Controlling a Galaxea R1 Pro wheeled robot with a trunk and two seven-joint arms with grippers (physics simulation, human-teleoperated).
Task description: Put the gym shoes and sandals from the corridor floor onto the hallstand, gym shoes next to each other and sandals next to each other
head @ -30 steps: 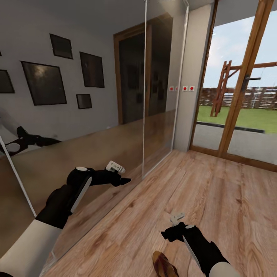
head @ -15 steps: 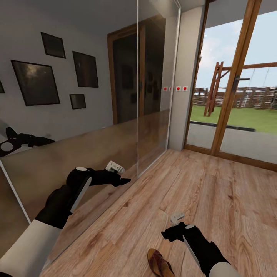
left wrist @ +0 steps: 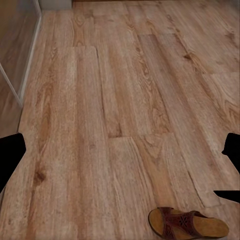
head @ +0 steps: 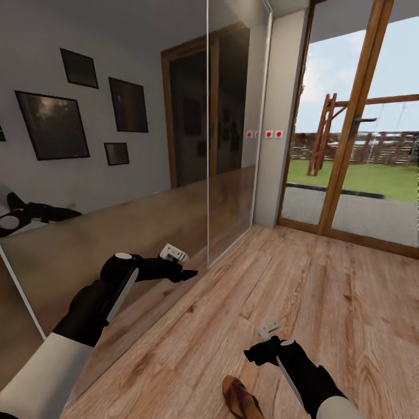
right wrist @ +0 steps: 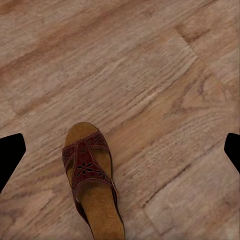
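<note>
The warm brown wood-plank corridor floor [head: 302, 291] lay broad and bare from the flat brown leather sandal [head: 241, 398] out to the wood-framed glass door [head: 349, 134]. The mirrored sliding-door wardrobe [head: 145, 192] edged that floor on the sandal's left-arm side, its bottom rail running toward the door. The sandal rested flat on the planks, just beside the right gripper [head: 263, 343], with open boards around it in the right wrist view [right wrist: 92, 180] and the left wrist view [left wrist: 187, 225]. The right gripper's jaws stood spread apart and held nothing. The left gripper [head: 183, 269] hung above the floor close to the mirror, well apart from the sandal; its jaws also stood open and empty.
</note>
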